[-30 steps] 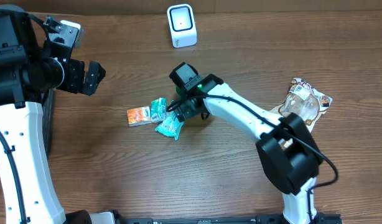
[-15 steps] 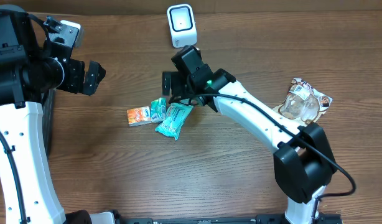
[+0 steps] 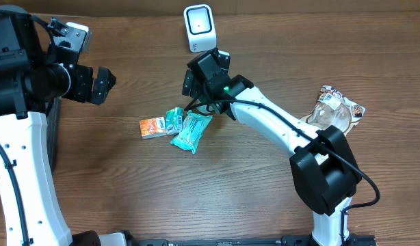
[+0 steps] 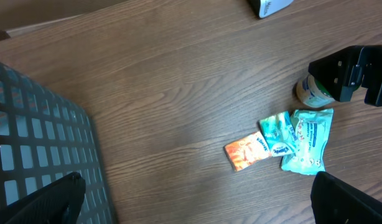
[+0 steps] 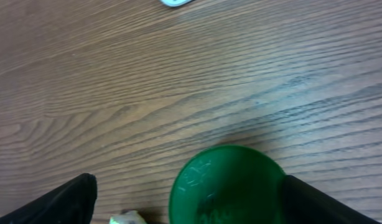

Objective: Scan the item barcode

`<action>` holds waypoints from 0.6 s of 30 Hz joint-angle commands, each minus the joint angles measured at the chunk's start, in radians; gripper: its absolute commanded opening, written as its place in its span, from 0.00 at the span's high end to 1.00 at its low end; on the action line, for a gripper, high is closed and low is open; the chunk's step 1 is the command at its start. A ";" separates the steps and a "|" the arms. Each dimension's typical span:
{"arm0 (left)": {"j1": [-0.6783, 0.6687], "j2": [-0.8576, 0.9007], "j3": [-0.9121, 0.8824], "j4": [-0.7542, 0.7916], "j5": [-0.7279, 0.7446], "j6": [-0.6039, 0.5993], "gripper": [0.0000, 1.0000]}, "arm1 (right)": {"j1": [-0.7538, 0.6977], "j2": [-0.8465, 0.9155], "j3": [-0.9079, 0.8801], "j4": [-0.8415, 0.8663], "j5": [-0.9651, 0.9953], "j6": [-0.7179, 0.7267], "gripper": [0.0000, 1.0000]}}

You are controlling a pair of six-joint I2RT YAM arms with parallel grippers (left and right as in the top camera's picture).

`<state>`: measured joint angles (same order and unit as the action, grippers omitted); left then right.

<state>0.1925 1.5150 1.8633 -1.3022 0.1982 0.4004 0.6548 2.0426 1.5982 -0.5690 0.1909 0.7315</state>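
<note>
A small round container with a green lid (image 5: 228,186) stands on the table; its white-and-blue label (image 4: 313,93) shows in the left wrist view. My right gripper (image 5: 188,193) (image 3: 196,82) is open above the lid. The right finger (image 5: 321,202) is above the lid and the left finger (image 5: 66,202) is well clear of it. In the overhead view the gripper hides the container. The white scanner (image 3: 200,27) stands just beyond, at the table's back edge. My left gripper (image 3: 100,83) (image 4: 197,205) hangs open and empty at the far left.
An orange packet (image 3: 152,127) and two teal packets (image 3: 173,121) (image 3: 191,131) lie just in front of the right gripper. A clear snack bag (image 3: 336,113) lies at the right. A grey mesh basket (image 4: 29,143) stands at the left edge.
My right gripper has moved from over the teal packets back towards the scanner and now sits over the green-lidded container. The left arm has not moved.
</note>
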 commanded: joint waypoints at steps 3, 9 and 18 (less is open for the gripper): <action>0.003 -0.004 0.020 0.000 0.004 0.023 0.00 | -0.002 0.047 0.000 -0.024 -0.016 -0.031 0.05; 0.003 -0.004 0.020 0.000 0.004 0.023 0.00 | 0.000 0.021 0.053 -0.084 -0.050 -0.155 0.02; 0.003 -0.004 0.020 -0.002 0.004 0.023 0.00 | -0.002 -0.047 0.166 -0.208 -0.050 -0.258 0.00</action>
<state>0.1925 1.5150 1.8633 -1.3025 0.1986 0.4004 0.6544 2.0480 1.7271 -0.7742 0.1459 0.5358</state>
